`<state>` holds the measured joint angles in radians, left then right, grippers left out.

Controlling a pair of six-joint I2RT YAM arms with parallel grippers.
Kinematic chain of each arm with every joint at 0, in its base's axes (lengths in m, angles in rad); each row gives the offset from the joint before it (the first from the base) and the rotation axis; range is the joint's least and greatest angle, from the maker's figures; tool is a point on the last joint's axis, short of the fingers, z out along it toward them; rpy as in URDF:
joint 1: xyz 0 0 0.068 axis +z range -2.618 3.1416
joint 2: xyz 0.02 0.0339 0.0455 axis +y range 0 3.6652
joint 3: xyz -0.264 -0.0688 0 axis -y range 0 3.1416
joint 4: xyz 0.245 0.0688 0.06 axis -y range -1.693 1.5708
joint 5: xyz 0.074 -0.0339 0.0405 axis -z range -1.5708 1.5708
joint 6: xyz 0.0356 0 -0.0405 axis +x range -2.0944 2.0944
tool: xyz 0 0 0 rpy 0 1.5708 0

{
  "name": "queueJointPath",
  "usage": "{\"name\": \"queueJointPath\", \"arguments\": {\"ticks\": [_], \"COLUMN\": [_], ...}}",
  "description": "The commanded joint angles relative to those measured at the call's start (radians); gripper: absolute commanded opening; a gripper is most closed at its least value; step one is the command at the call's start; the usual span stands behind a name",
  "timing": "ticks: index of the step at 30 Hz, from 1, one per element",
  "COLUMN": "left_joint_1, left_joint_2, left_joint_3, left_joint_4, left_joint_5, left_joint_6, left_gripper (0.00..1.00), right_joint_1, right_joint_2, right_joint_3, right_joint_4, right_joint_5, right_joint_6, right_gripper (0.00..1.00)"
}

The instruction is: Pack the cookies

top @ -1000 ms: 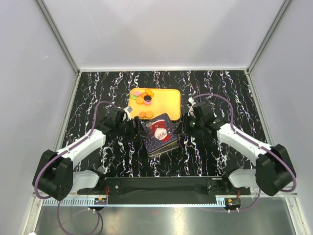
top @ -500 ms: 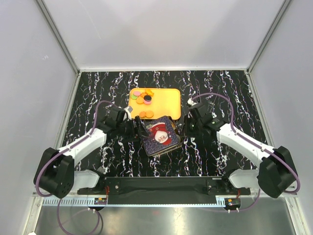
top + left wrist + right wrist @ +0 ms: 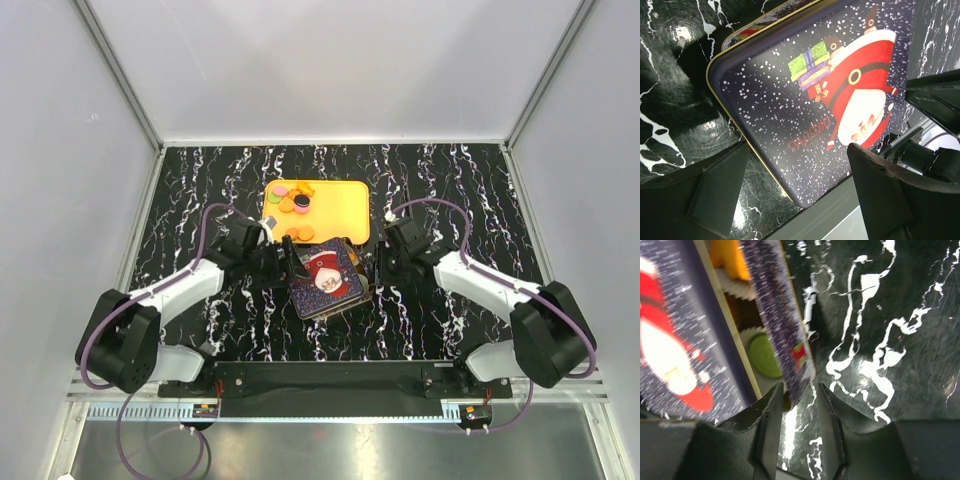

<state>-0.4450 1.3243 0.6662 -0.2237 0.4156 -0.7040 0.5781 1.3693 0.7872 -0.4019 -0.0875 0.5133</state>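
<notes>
Evidently I am lidding the tin, cookies inside and more on the tray beyond it: my left fingers stand released astride the skewed lid, whether my right fingers grip its wall I cannot tell, so next I should square that lid.

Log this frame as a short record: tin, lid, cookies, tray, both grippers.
tin: on the table, just in front of the orange tray
lid: Santa print, lying skewed over the tin, not seated
cookies: several on the tray; a green cookie in a paper cup inside the tin
left gripper: open, straddling the lid's corner
right gripper: at the tin's side wall, narrow gap, grip unclear
</notes>
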Motion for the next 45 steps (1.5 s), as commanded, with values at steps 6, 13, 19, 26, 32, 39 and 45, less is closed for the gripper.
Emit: {"name": "queueJointPath", "arguments": {"ticks": [6, 13, 19, 26, 32, 39, 45], "left_joint_1": [-0.015, -0.018, -0.021, -0.021, -0.021, -0.021, -0.021], "left_joint_2": [0.05, 0.082, 0.096, 0.113, 0.13, 0.159, 0.194], "left_joint_3": [0.064, 0.099, 0.13, 0.154, 0.171, 0.203, 0.243], "left_joint_4": [0.053, 0.035, 0.015, -0.002, -0.012, -0.022, -0.026], "left_joint_5": [-0.004, -0.009, -0.015, -0.017, -0.026, -0.035, -0.032], "left_joint_6": [0.003, 0.018, 0.032, 0.043, 0.052, 0.074, 0.081], "left_gripper": [0.86, 0.86, 0.86, 0.86, 0.86, 0.87, 0.89], "right_joint_1": [-0.014, -0.014, -0.001, -0.003, -0.003, -0.017, -0.04], "right_joint_2": [0.057, 0.025, -0.001, -0.072, -0.064, -0.087, -0.043], "right_joint_3": [0.035, 0.043, 0.011, 0.014, 0.004, 0.026, 0.063], "right_joint_4": [0.09, 0.092, 0.133, 0.068, 0.061, 0.09, 0.146], "right_joint_5": [0.043, 0.003, -0.081, -0.014, -0.032, -0.046, -0.133], "right_joint_6": [0.002, 0.002, 0.037, 0.024, 0.01, -0.031, -0.059], "right_gripper": [0.41, 0.34, 0.12, 0.28, 0.29, 0.37, 0.5]}}
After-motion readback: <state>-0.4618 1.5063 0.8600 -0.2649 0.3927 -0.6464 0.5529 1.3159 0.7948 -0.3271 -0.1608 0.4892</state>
